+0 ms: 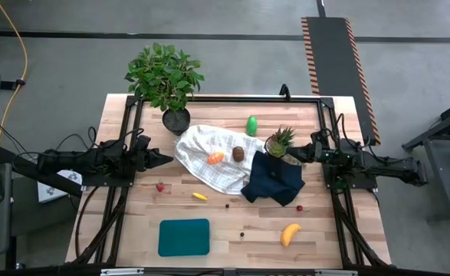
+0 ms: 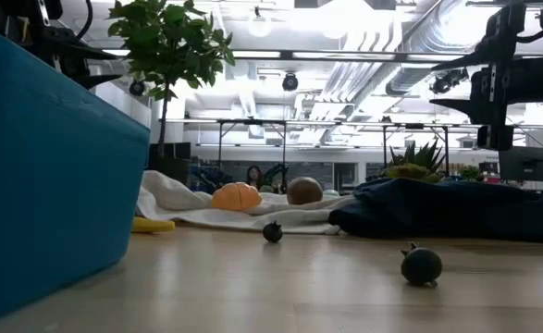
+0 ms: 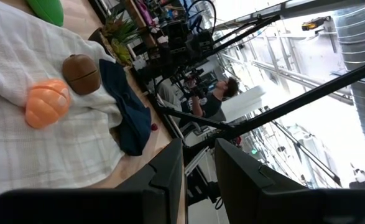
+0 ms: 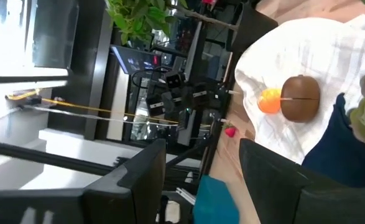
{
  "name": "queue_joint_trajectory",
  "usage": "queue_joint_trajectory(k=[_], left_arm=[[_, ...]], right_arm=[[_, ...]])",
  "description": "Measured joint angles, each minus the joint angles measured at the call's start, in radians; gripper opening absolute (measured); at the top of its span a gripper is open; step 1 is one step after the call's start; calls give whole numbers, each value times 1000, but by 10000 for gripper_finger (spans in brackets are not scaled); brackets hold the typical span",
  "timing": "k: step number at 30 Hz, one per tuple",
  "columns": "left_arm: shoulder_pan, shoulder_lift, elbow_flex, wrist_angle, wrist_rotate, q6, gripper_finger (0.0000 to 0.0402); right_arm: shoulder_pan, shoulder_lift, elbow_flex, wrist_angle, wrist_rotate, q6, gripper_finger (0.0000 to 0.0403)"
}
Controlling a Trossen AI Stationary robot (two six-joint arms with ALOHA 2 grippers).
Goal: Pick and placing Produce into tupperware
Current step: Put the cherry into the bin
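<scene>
Nothing has gone into the tupperware yet, as far as I can see: the teal container sits empty at the near edge of the table, left of centre, so the whole job looks to be ahead.

The produce is scattered. On the white cloth in the middle lie the orange piece and the brown kiwi ball, close beside each other. The green pear-shaped piece stands farther back on bare wood. A small potted succulent sits at the far edge of the dark navy cloth. Nearer, the yellow banana lies to the right of the container, a small yellow piece lies just off the white cloth, and a red strawberry-like bit lies to the left. Tiny dark and red bits dot the wood between them.

The left gripper hovers at the left edge of the white cloth, its fingers a narrow gap apart and holding nothing. The right gripper hangs by the succulent, fingers about half open, also empty.

A potted plant stands at the far left corner; it is no part of the job.
</scene>
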Motion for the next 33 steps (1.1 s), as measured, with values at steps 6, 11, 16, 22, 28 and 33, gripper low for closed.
queue_joint_trajectory(k=[6,11,16,22,28,33], left_arm=[[0,0,0,0,8,-4,83],[0,0,0,0,4,-4,83],[0,0,0,0,3,0,83],[0,0,0,0,3,12,83],[0,0,0,0,4,12,83],[0,0,0,0,-2,24,83]], right_arm=[[4,0,1,33,4,-87,197],[5,0,38,57,-29,-158,177],[5,0,76,70,-39,-186,105],[5,0,88,84,-108,-123,15],[5,0,88,249,-110,-72,19],[5,0,90,616,-24,-221,33]])
